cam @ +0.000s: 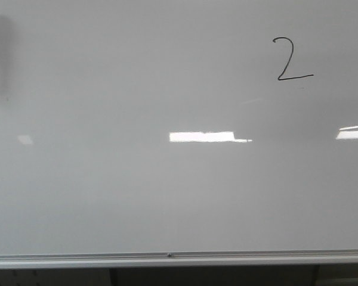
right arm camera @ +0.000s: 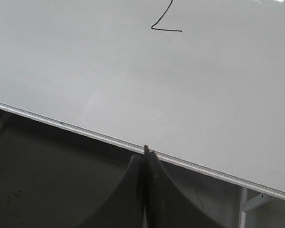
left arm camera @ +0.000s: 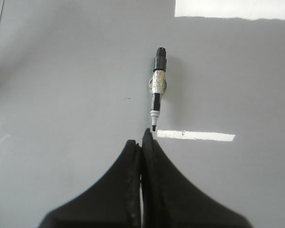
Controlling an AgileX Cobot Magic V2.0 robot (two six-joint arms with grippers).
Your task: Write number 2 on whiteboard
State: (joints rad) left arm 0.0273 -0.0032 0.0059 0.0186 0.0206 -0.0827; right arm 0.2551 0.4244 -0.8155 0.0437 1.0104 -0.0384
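A finished number 2 (cam: 291, 58) is seen in black on the upper right part of the whiteboard (cam: 137, 196), and its base stroke is also seen in the right wrist view, well above the silver frame edge (right arm camera: 180, 164). In the left wrist view a marker (left arm camera: 156, 88) is seen lying flat on the glossy board surface, uncapped, with its black tip (left arm camera: 154, 128) pointed toward the left gripper (left arm camera: 142, 142) and just beside the fingertips, but it is not held. The fingers of the left gripper are pressed together with nothing between them, and the same is seen for the right gripper (right arm camera: 146, 156), which is placed over the lower frame of the board. The task is judged to be done, since the numeral is complete. The marker is judged to be light and stiff, with a smooth round barrel that can roll or slip on such a shiny surface; it should be taken at the middle of the barrel, where a clear band is seen, and not at the wet tip. The ink is probably easy to smear if it is touched
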